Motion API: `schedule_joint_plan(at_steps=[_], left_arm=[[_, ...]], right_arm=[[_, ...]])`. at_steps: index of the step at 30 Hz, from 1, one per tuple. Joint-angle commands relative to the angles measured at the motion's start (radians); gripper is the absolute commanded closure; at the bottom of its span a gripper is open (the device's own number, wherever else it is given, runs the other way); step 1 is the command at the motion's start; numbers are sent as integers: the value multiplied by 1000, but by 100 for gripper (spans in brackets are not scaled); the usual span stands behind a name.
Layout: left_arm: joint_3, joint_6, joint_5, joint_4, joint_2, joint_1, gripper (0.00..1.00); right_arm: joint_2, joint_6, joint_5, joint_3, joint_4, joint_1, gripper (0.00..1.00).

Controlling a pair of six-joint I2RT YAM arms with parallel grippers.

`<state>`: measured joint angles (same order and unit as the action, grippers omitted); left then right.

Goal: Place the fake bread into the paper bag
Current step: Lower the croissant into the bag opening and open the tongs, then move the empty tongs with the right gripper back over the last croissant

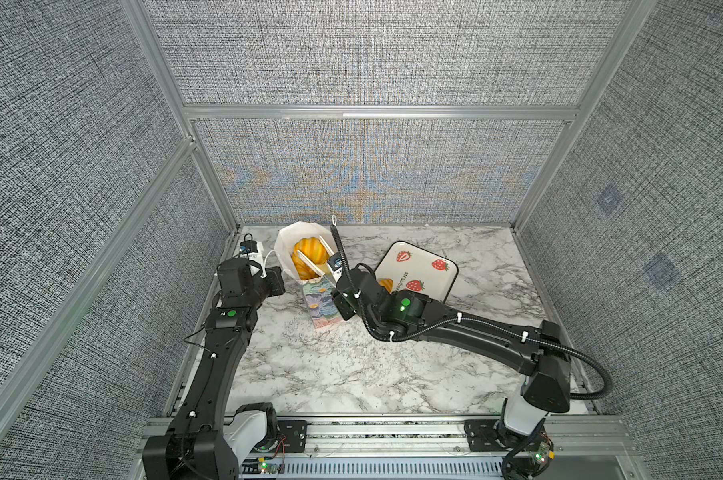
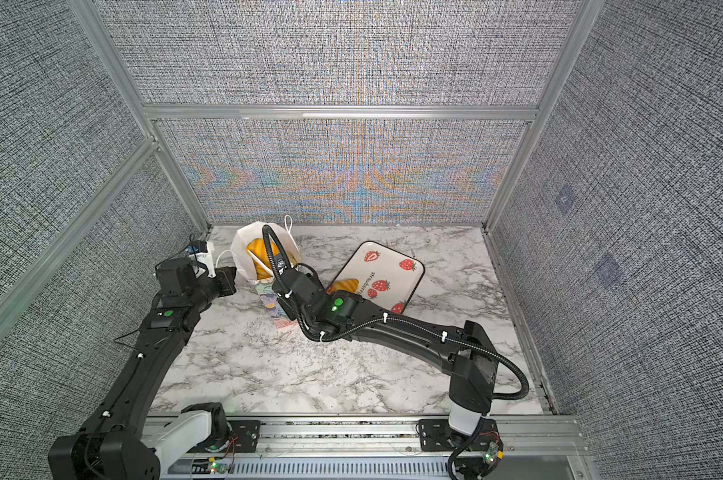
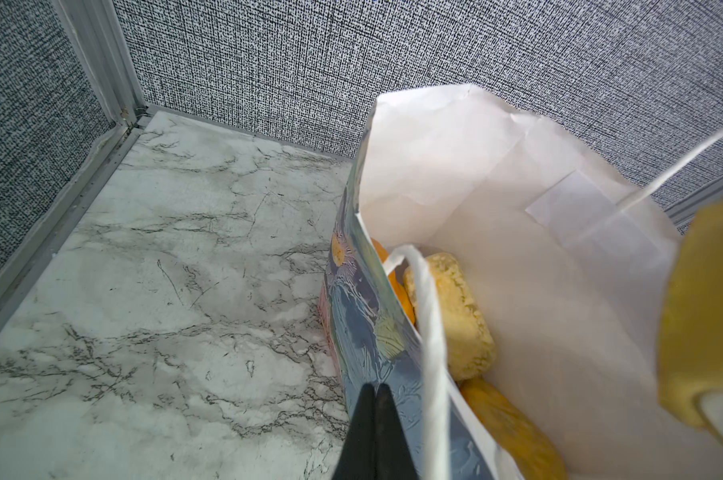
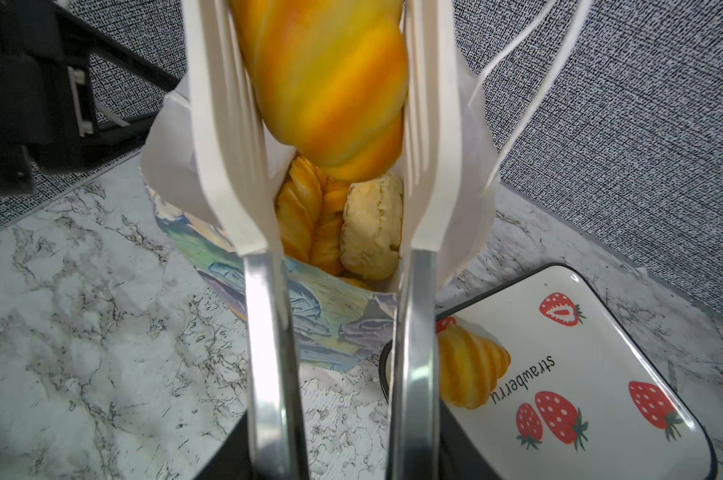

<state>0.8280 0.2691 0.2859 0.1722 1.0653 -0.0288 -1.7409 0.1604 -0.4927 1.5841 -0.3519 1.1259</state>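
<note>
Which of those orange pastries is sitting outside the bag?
The ridged croissant lying alone on the strawberry tray; the others are down inside the paper bag or between the white tongs at its mouth.

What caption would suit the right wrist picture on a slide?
White tongs flank a golden twisted bun above the pastry-filled paper bag; one croissant lies on the tray.
</note>
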Motion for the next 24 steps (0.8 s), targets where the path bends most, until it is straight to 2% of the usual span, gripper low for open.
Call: schedule_joint_plan(at_steps=[1, 8, 12, 19, 24], left_arm=[[0, -5, 7, -15, 3, -2, 100], [3, -5, 12, -17, 10, -2, 100], [-1, -4, 11, -15, 8, -3, 100], [1, -5, 10, -14, 7, -5, 100], [-1, -5, 11, -15, 7, -4, 100]], right_arm=[[2, 12, -21, 14, 24, -1, 51], [8, 12, -25, 11, 23, -4, 48], [16, 10, -25, 4, 25, -2, 40], [35, 11, -33, -13, 43, -3, 40], [97, 15, -72, -85, 106, -3, 41]])
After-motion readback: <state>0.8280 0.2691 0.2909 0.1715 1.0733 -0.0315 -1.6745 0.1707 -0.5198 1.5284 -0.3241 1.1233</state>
